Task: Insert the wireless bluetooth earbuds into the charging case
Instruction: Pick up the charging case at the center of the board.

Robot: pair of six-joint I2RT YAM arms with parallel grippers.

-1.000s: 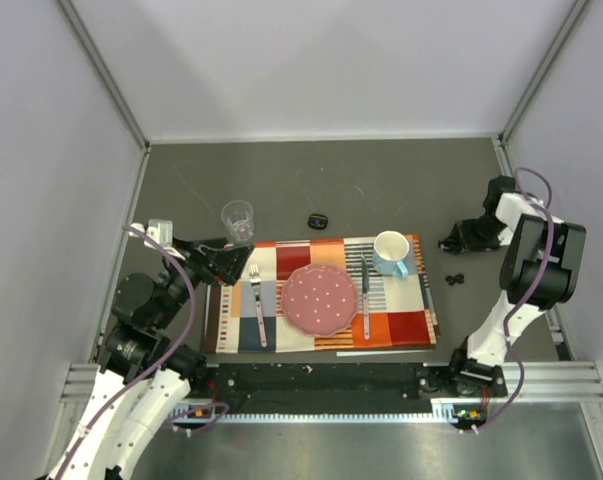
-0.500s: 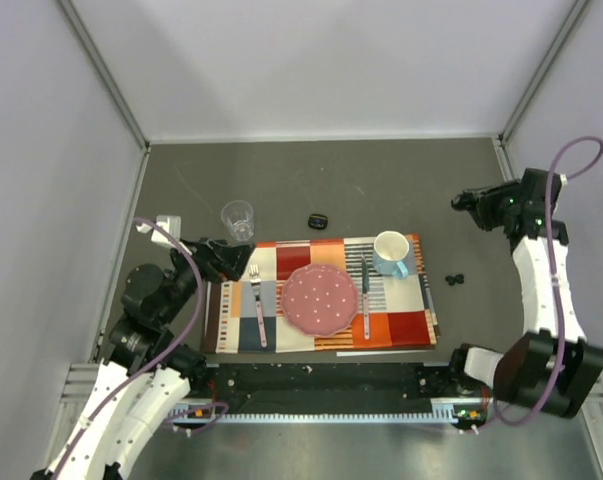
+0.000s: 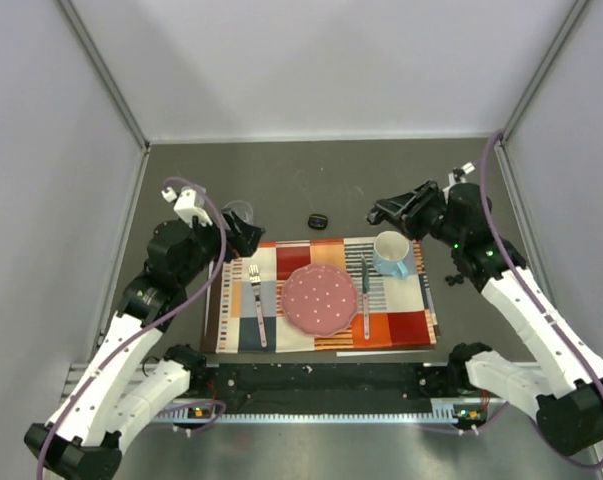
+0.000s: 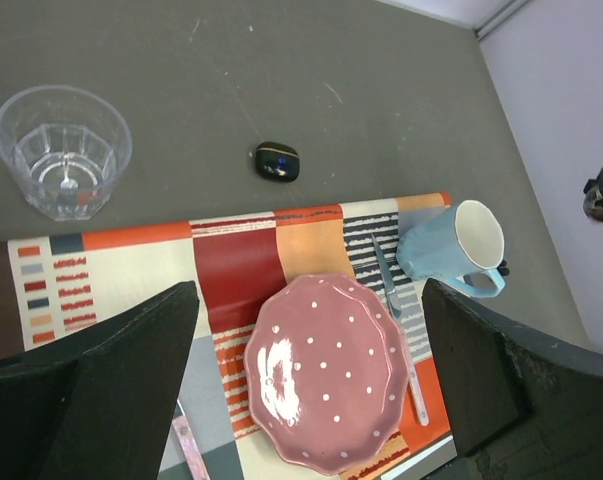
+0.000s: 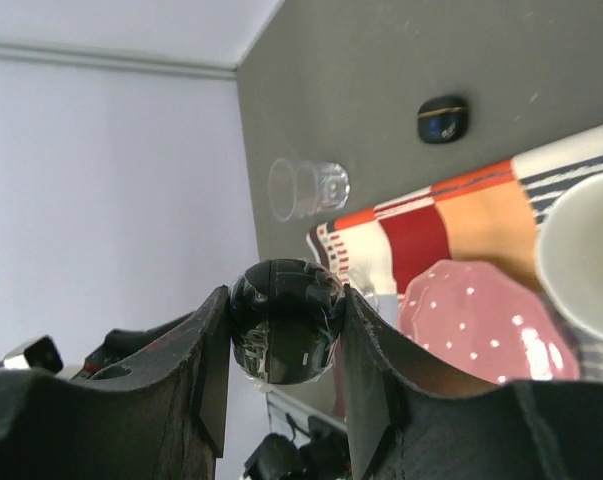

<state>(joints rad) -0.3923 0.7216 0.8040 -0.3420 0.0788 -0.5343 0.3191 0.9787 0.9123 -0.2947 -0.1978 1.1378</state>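
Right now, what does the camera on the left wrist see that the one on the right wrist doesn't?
Only the left wrist view shows the knife, the handle of the blue mug, and the left claw, spread wide and holding nothing. Only the right wrist view shows a glossy black rounded thing in the gap of the right claw. It is gripped. Both show the glass, the charging case, the pink plate, the striped placemat and the blue mug, which is cropped in the right one.

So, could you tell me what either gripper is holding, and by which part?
The right gripper pinches a glossy black ball by its opposite sides, between both fingers. The left gripper is open and empty.
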